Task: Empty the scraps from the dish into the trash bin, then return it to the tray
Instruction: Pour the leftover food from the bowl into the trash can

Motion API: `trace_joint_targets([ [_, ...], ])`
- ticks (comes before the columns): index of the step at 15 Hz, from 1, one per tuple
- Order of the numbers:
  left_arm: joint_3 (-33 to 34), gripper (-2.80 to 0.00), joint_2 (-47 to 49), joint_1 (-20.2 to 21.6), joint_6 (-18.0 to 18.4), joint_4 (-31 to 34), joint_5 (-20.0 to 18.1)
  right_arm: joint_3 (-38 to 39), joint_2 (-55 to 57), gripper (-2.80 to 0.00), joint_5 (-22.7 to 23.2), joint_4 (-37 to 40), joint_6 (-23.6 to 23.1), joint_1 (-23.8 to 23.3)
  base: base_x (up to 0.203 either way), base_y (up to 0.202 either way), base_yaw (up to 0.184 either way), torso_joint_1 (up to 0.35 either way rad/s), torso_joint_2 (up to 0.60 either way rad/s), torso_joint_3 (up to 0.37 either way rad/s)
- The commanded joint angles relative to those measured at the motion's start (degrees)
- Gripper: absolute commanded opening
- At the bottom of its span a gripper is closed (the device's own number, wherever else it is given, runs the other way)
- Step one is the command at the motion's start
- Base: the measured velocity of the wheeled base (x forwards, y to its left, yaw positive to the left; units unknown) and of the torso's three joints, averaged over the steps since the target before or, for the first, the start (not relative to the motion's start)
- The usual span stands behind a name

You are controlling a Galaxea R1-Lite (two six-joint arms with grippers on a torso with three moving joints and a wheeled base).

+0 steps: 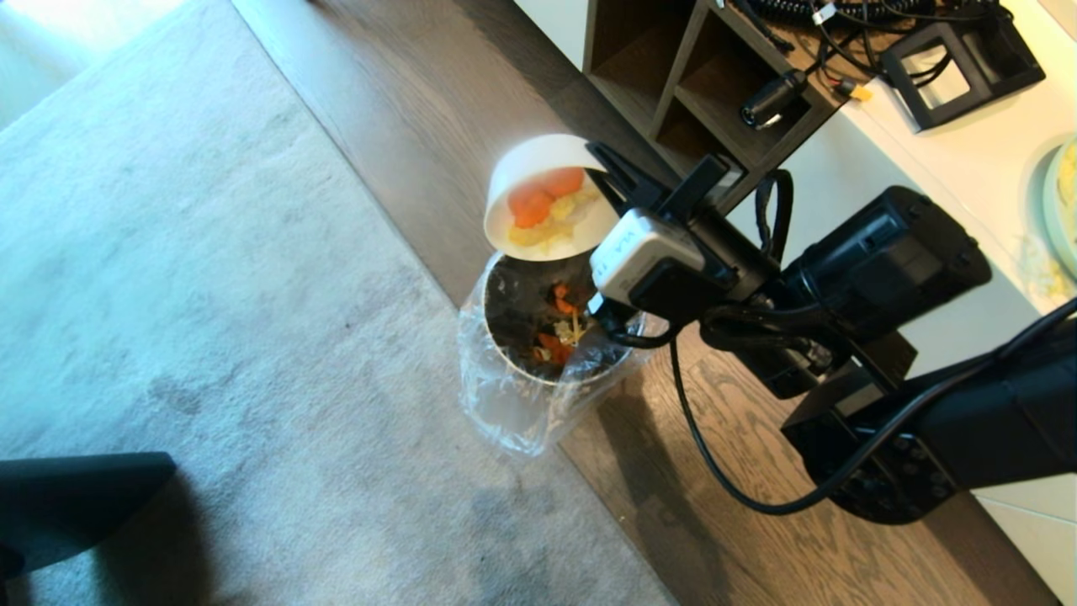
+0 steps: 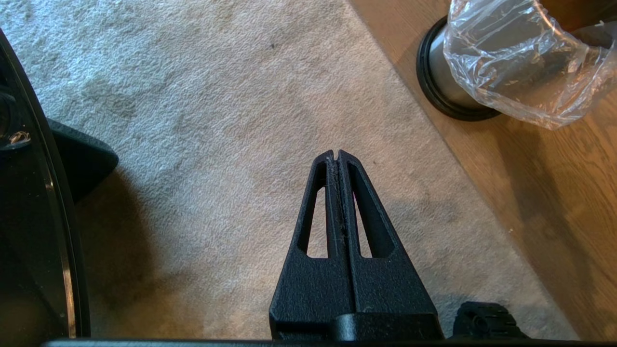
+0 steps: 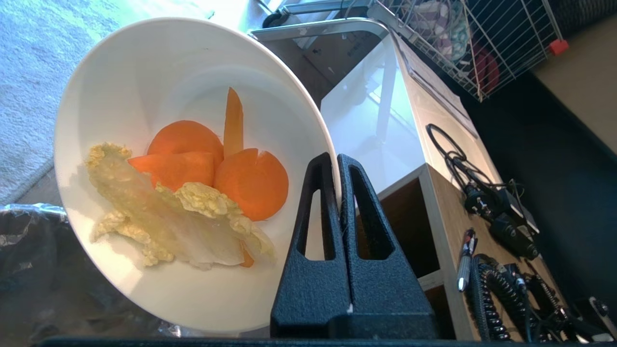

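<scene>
My right gripper (image 1: 607, 171) (image 3: 336, 161) is shut on the rim of the dish (image 1: 526, 164) (image 3: 144, 58), a deep white bowl held tipped on its side above the trash bin (image 1: 538, 337). Scraps (image 1: 543, 210) (image 3: 188, 193), orange slices and pale yellow leaves, still cling inside the bowl. More scraps (image 1: 559, 324) lie in the bin, which is lined with a clear bag and stands on the wood floor; its black base (image 2: 436, 91) shows in the left wrist view. My left gripper (image 2: 337, 153) hangs shut and empty over the carpet. The tray is out of view.
A grey carpet (image 1: 210, 295) covers the floor left of the bin. A wooden shelf unit (image 1: 690, 76) stands behind it, beside a white table (image 1: 942, 168) with cables, a black stand and a pale green plate (image 1: 1062, 202). A dark part of the robot (image 1: 76, 497) sits at lower left.
</scene>
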Motion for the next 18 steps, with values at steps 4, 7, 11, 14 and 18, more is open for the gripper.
trace_joint_targets([
  [4, 0.00, -2.80, -0.02, 0.00, -0.04, -0.02, 0.00, -1.19, 1.13, -2.80, 0.00, -2.61, 5.13, -0.25, 0.000, 0.000, 0.000, 0.000, 0.00, 0.000],
  [7, 0.00, -2.80, -0.02, 0.00, -0.04, -0.02, -0.01, -1.17, 1.04, -2.80, 0.00, -2.61, 8.32, -1.13, 0.000, 0.000, 0.000, 0.000, 0.00, 0.000],
  [11, 0.00, -2.80, -0.02, 0.00, -0.04, -0.02, 0.07, -1.24, 0.56, -2.80, 1.84, -2.61, 15.72, -2.74, 0.000, 0.000, 0.000, 0.000, 0.00, 0.000],
  [14, 0.00, -2.80, -0.02, 0.00, -0.04, -0.02, 0.07, -1.26, -0.02, -2.80, 6.64, -2.61, 20.98, -4.13, 0.000, 0.000, 0.000, 0.000, 0.00, 0.000],
  [18, 0.00, -2.80, -0.02, 0.00, -0.04, -0.02, -0.01, -2.82, -0.72, -2.80, 11.04, -2.61, 28.78, -4.30, 0.000, 0.000, 0.000, 0.000, 0.00, 0.000],
])
